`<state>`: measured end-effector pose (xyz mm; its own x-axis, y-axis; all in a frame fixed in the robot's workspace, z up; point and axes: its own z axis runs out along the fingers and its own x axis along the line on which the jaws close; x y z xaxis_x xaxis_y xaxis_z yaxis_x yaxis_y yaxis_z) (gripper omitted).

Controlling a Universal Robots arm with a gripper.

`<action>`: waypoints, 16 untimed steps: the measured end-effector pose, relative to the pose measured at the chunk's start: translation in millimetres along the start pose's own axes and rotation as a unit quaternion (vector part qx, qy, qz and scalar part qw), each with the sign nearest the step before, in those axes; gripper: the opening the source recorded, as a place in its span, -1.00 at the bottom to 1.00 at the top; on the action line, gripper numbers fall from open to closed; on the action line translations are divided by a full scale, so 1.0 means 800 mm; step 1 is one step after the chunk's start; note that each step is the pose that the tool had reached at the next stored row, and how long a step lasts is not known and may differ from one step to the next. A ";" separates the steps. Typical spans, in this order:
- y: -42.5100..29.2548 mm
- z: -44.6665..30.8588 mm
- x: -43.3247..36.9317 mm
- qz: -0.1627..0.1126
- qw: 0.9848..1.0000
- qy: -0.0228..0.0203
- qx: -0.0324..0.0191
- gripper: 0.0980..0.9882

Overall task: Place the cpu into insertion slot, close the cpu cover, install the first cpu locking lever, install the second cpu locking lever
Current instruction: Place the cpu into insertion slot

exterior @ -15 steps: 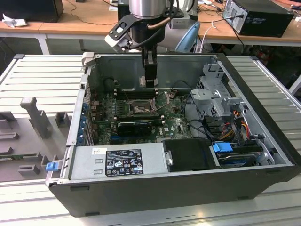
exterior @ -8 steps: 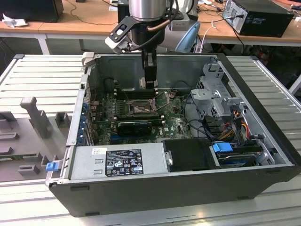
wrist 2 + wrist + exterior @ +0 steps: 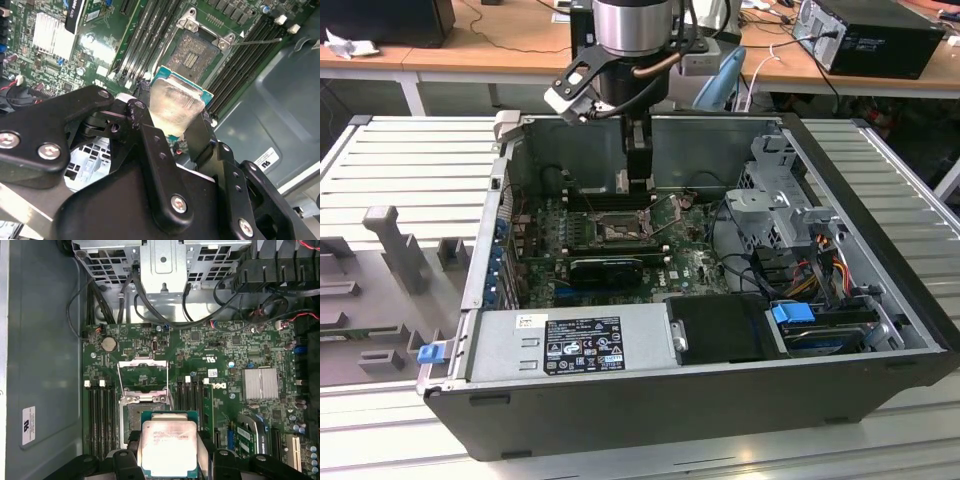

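- The tool [image 3: 169, 452] was clenched on the cpu [image 3: 170, 445], with a black finger [image 3: 209, 455] pressed against each of two opposite edges and the pale metal top facing up.
- The cpu hung above the green motherboard [image 3: 200, 347], clear of it and not seated. In the first wrist view it partly overlapped the insertion slot [image 3: 131, 415].
- The slot lay open, and the cpu cover [image 3: 142, 375] was swung back on its far side, with the board showing through its square window.
- Long black memory slots [image 3: 100, 410] ran on both sides of the slot.
- Farther off on the board sat a round coin cell [image 3: 109, 344] and a finned silver heat sink [image 3: 259, 383].
- In the exterior view the arm reached down into an open computer case [image 3: 670, 400] lying on a grey slatted worktop [image 3: 390, 150], with wooden desks [image 3: 470, 50] beyond.
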<state>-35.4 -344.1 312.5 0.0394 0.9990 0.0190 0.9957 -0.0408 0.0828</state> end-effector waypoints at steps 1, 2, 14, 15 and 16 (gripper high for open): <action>-0.0003 0.0032 0.000 0.000 1.000 0.000 0.000 -0.03; -0.0005 0.0055 0.000 0.000 1.000 0.000 0.000 -0.03; -0.0033 0.0367 0.001 -0.045 0.999 0.004 0.001 -0.03; -0.0034 0.0381 0.001 -0.046 0.999 0.004 0.001 -0.03; -0.0035 0.0395 0.001 -0.046 0.999 0.004 0.000 -0.03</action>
<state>-35.5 -343.1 280.8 -0.0536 0.9984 0.0189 0.9952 0.0519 0.0836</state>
